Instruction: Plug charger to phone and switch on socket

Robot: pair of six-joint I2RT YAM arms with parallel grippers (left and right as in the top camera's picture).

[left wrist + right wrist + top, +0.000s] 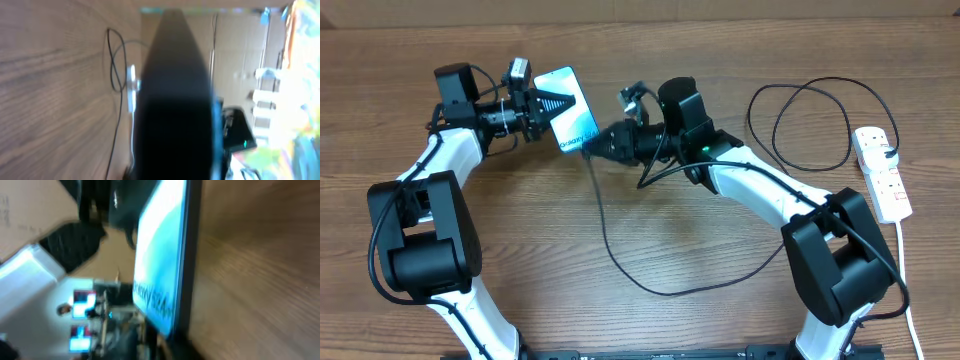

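Observation:
The phone [570, 100], its light blue screen facing up and tilted, hangs above the table at the back left. My left gripper [546, 105] is shut on it, one dark finger lying across the screen. In the left wrist view the phone [175, 100] is a dark blurred slab filling the middle. My right gripper [592, 146] sits at the phone's near end with the text; its jaws are slightly open. The right wrist view shows the phone [160, 255] close up and blurred. The black charger [610, 245] cable trails from that gripper across the table. The socket [882, 172] lies far right.
The charger cable makes a large loop [810, 125] at the back right beside the socket, whose white cord [908, 290] runs toward the front edge. The left wrist view shows the loop [114, 65] and the socket [131, 87] in the distance. Both arm bases stand at the front.

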